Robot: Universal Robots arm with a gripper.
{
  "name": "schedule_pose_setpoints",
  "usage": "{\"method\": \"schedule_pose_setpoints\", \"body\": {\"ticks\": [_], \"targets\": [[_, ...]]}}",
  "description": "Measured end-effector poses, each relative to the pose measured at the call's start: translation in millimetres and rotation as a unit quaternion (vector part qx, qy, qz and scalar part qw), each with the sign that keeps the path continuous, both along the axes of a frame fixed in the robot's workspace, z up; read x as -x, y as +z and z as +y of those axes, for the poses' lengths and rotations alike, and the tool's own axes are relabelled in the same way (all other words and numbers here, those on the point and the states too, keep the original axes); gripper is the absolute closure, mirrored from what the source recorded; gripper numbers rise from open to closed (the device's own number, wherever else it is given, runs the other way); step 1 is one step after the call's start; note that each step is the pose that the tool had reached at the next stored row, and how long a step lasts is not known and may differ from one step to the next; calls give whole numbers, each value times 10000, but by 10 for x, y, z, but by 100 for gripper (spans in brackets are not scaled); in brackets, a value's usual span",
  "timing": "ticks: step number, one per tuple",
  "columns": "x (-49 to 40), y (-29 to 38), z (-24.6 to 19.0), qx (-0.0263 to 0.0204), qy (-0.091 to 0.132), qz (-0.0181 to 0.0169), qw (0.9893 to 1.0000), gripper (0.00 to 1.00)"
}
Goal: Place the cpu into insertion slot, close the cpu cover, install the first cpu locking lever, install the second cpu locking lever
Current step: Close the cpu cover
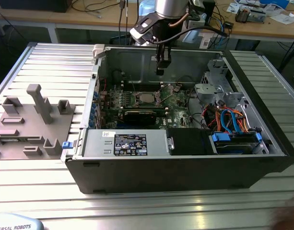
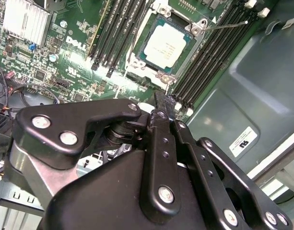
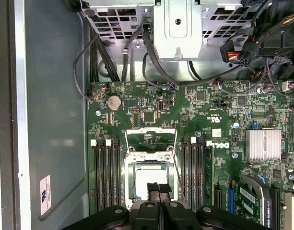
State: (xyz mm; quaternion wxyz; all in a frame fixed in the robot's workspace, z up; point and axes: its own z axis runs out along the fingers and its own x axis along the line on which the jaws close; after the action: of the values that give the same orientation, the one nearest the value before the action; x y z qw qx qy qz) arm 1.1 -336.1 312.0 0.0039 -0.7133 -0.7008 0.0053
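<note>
Since the chip is seen lying flat in the socket, silver face up, on the green board inside the open computer case, the step in hand is judged to be the shutting of the cover. In the first wrist view that frame appears to be tipped up at the side of the socket farthest from the gripper, with the board visible through its opening. Its exact angle cannot be told.

The gripper is hung above the socket, not touching it. Its fingers are pressed together, and nothing is seen between them.

For the cover to be brought down well, it is best pushed on its metal rim, never on the chip's face. It should be lowered evenly so that the chip is not shifted. The thin lever sticking out from one corner toward the memory slots should be kept clear of the frame's path, since a cover caught on it would likely be left unseated. Light force is called for, as the contacts beneath are probably easily bent.
</note>
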Motion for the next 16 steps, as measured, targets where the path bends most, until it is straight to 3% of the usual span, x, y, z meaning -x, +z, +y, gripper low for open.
{"method": "schedule_pose_setpoints", "body": {"ticks": [16], "targets": [[-89,-35,0,-3,0,0,10000,89]]}}
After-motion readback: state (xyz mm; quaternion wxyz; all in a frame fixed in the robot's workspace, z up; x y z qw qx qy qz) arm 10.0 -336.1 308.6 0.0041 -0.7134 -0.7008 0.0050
